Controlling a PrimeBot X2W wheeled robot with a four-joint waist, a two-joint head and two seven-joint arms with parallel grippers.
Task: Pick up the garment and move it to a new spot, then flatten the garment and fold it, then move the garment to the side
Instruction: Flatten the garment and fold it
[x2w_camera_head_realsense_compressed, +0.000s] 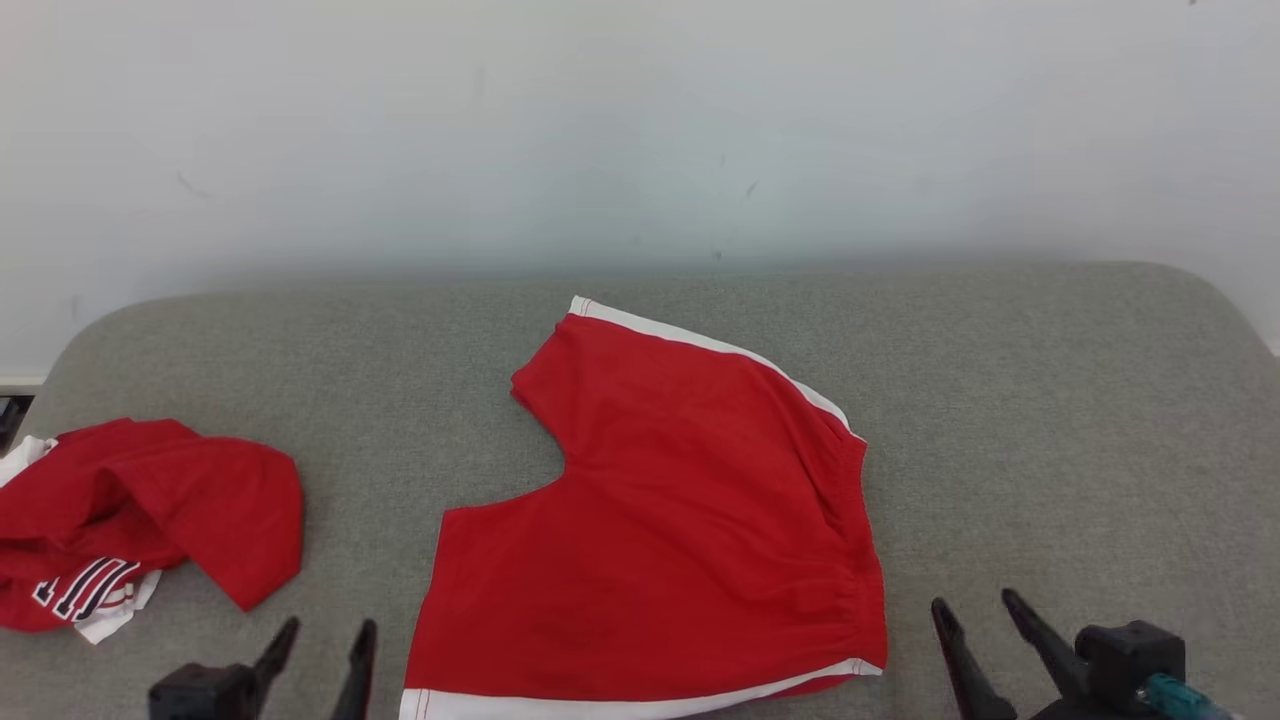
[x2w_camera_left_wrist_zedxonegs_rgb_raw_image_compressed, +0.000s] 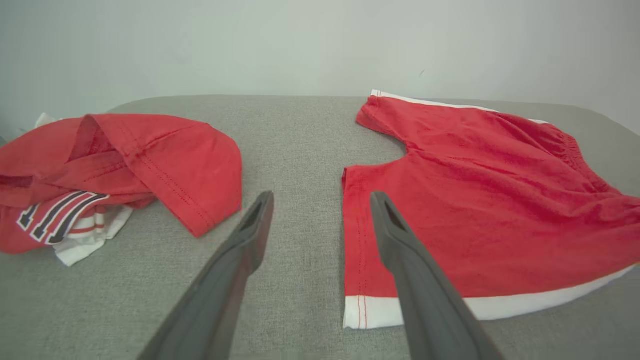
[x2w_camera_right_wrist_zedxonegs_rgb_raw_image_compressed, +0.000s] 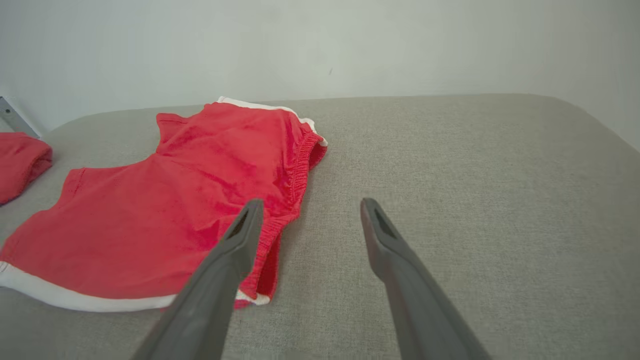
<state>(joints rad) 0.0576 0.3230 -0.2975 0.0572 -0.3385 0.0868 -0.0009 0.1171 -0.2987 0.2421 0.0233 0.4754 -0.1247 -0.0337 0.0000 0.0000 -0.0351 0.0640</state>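
Note:
The garment (x2w_camera_head_realsense_compressed: 670, 530) is a pair of red shorts with white side stripes, spread flat in the middle of the grey padded table (x2w_camera_head_realsense_compressed: 1050, 420). Its waistband faces right and its legs point left. My left gripper (x2w_camera_head_realsense_compressed: 328, 640) is open at the lower left, just left of the near leg hem, empty. In the left wrist view the shorts (x2w_camera_left_wrist_zedxonegs_rgb_raw_image_compressed: 480, 210) lie to the right of the left gripper (x2w_camera_left_wrist_zedxonegs_rgb_raw_image_compressed: 322, 200). My right gripper (x2w_camera_head_realsense_compressed: 972, 608) is open at the lower right, beside the waistband. The right wrist view shows the shorts (x2w_camera_right_wrist_zedxonegs_rgb_raw_image_compressed: 175, 220) left of the right gripper (x2w_camera_right_wrist_zedxonegs_rgb_raw_image_compressed: 309, 207).
A crumpled red jersey (x2w_camera_head_realsense_compressed: 130, 515) with white trim and dark lettering lies at the table's left end, also the jersey (x2w_camera_left_wrist_zedxonegs_rgb_raw_image_compressed: 110, 170) in the left wrist view. A pale wall (x2w_camera_head_realsense_compressed: 640, 130) rises behind the table. Bare grey surface extends right of the shorts.

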